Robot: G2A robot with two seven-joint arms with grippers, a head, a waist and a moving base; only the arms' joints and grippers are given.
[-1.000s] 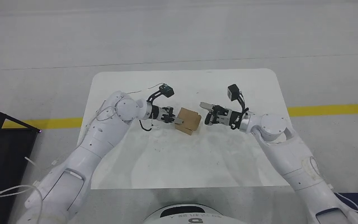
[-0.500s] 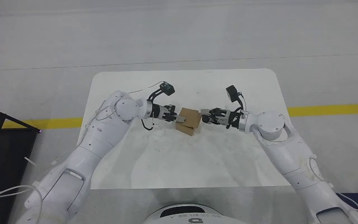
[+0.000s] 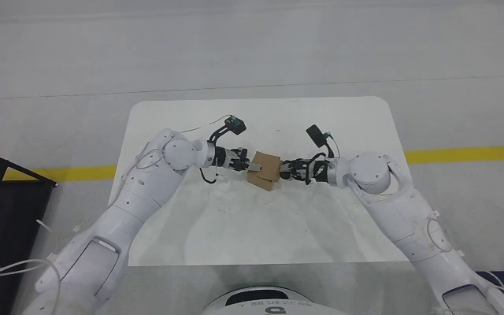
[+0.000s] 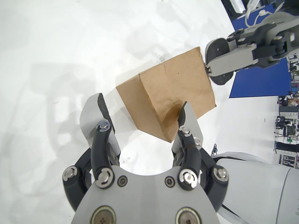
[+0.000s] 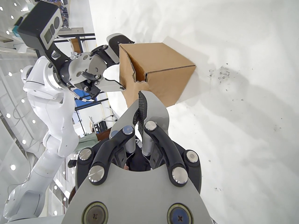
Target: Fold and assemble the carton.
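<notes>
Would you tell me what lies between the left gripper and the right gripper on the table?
The brown carton lies between the left gripper and the right gripper, with nothing else there; the top view shows it.

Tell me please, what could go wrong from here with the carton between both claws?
The shut right claw presses the edge of the carton while the left claw stands open around its corner, so the carton may slide or tip.
One left fingertip rests on an already creased patch; more pressure could crush that wall.
</notes>
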